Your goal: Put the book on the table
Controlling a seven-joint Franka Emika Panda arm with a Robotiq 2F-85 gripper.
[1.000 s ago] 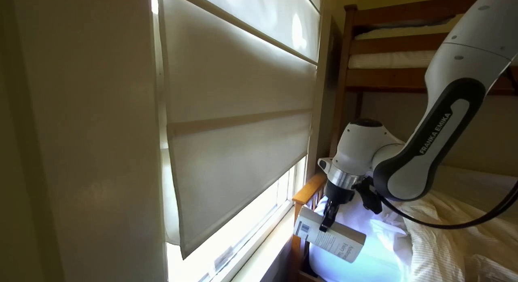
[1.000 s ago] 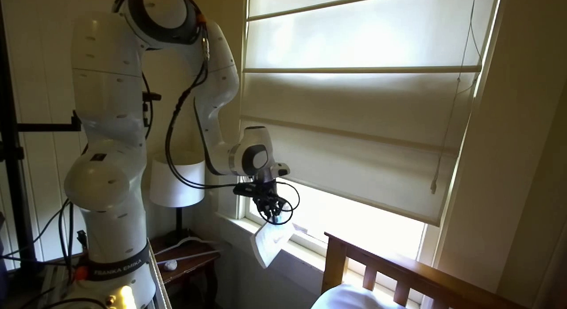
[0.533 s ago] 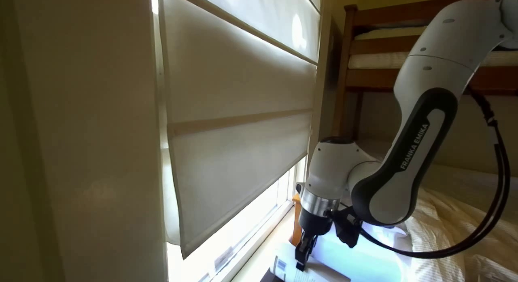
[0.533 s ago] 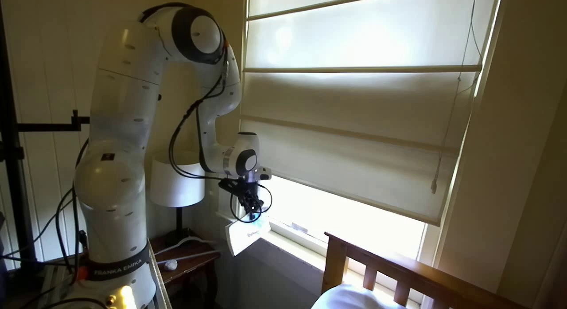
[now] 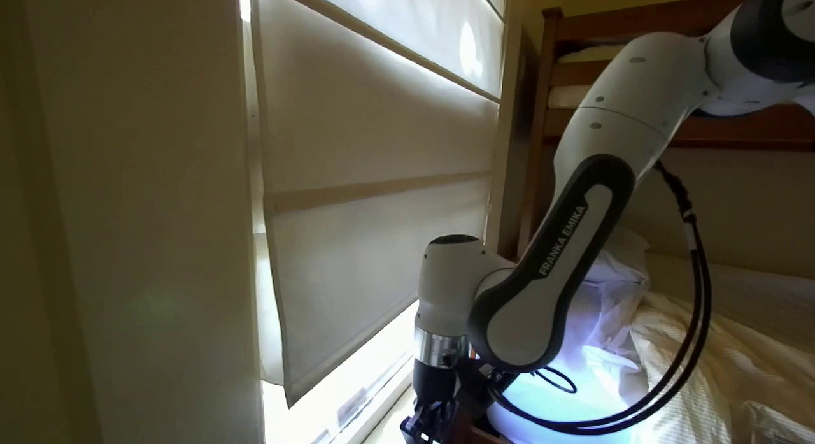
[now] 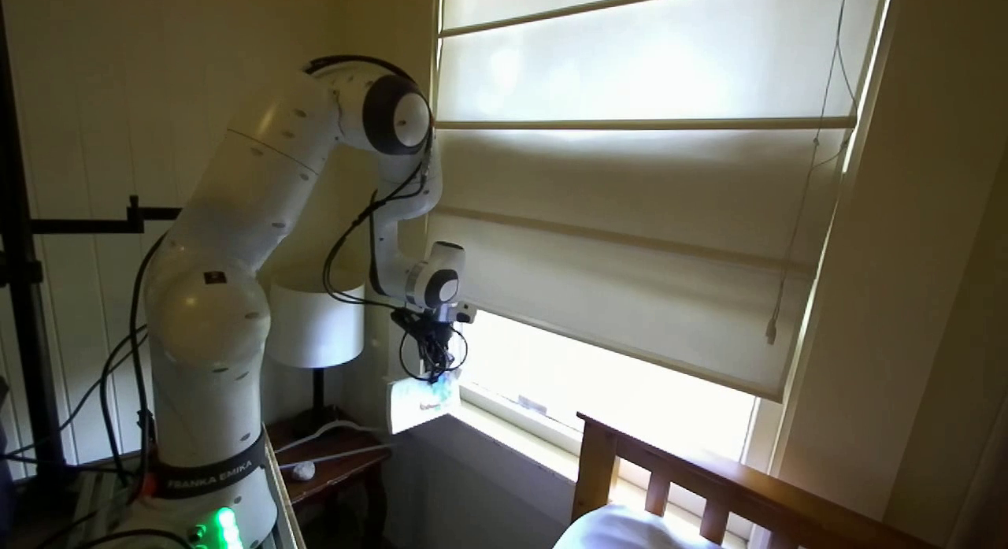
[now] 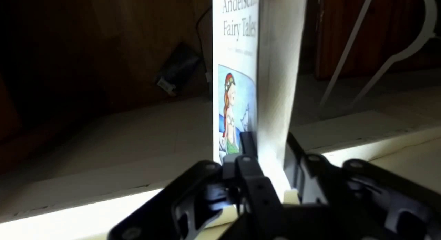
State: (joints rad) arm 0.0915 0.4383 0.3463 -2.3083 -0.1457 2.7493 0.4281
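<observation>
The book is thick and white, titled Andersen's Fairy Tales, with a mermaid picture on its cover. In the wrist view my gripper (image 7: pixel 267 140) is shut on the book (image 7: pixel 237 40), one finger on the cover and one behind the page block. In an exterior view the gripper (image 6: pixel 433 372) holds the book (image 6: pixel 416 407) in the air by the window sill, right of the small dark wooden table (image 6: pixel 335 482). In an exterior view the gripper (image 5: pixel 423 431) is at the bottom edge and the book is out of view. Part of the reddish table (image 7: pixel 344 57) shows in the wrist view.
On the table are a lamp with a white shade (image 6: pixel 316 320), a white hanger (image 6: pixel 339 425) and a small white ball (image 6: pixel 303 471). The window sill (image 6: pixel 512 446) and wooden bed frame (image 6: pixel 598 462) stand right of it. A dark object with a cord lies on the floor (image 7: pixel 177 68).
The arm has carried the book away from the bed toward the lamp and table, and the book has turned. It has dropped out of an exterior view. The base light changed to green.
</observation>
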